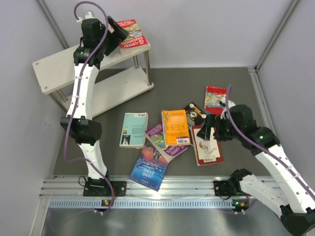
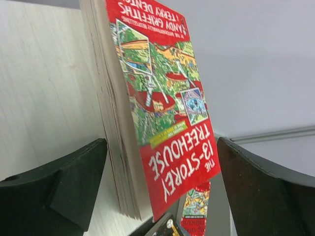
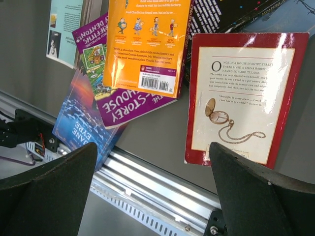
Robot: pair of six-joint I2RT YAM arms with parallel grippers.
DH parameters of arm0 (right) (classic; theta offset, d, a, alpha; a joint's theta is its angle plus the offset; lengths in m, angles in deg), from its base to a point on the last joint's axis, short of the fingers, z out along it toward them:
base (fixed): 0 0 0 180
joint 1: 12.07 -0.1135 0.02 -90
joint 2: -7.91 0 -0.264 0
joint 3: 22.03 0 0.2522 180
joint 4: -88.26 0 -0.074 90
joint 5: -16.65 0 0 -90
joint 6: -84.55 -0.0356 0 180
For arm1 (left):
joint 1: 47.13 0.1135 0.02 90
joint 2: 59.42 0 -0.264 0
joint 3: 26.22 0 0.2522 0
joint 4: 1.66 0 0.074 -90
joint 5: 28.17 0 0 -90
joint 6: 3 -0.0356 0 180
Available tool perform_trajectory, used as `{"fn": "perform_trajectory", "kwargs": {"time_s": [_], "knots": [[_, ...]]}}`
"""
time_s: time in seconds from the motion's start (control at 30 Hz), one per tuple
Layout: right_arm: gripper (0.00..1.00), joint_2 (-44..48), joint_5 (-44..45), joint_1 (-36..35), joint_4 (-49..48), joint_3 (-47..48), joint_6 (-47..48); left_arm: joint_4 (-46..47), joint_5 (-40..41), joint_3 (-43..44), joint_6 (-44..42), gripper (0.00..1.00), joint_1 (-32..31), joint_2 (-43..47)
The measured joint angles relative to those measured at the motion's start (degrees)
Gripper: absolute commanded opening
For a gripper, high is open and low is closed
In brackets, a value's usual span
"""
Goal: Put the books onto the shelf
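- One red book (image 1: 134, 35) lies flat on the top board (image 1: 59, 66) of the shelf (image 1: 118, 87), at its right end. In the left wrist view one corner seems to hang past the edge.
- Left gripper (image 2: 162, 145): jaws spread, one finger on each side of that book with a gap on both sides. It pinches nothing. The board alone seems to carry the book.
- Flat rather than upright probably because nothing on the board would prop a thin paperback.
- Seven books are left on the table (image 1: 172, 83), all lying flat:
  - teal book (image 1: 134, 129), alone on the left;
  - orange book (image 1: 175, 127) on top of the purple book (image 1: 158, 137), which overlaps the blue book (image 1: 149, 167);
  - black book (image 1: 196, 113), partly under the orange one;
  - second red book (image 1: 215, 99), apart, far right;
  - maroon book (image 1: 206, 145) with a white panel, just beside the orange one.
- Right gripper (image 3: 152, 147): jaws wide apart, empty, hanging above the table with the maroon book below its right finger (image 3: 256, 196).
- Judgement: the maroon book looks like the likely next pick, since it lies single with nothing on top of it, while the orange, purple and blue pile would shift if pulled from below.
- Risk: a flat thin book gives the fingers little edge to catch, so it may have to be slid or tipped first.
- Lower board (image 1: 106, 93) holds no book that I can see.
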Motion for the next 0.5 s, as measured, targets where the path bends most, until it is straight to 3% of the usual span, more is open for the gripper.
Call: {"fn": "perform_trajectory", "kwargs": {"time_s": [0.37,0.5], "knots": [[0.96,2.14,0.42,0.0,-0.07,-0.83,-2.16,-3.26,1.62,-2.8,-0.24,0.99,-0.07,8.13],[1.0,2.36,1.51,0.0,-0.59,-0.87,-3.74,-3.8,2.82,-14.05,-1.18,0.99,-1.01,19.52]]}}
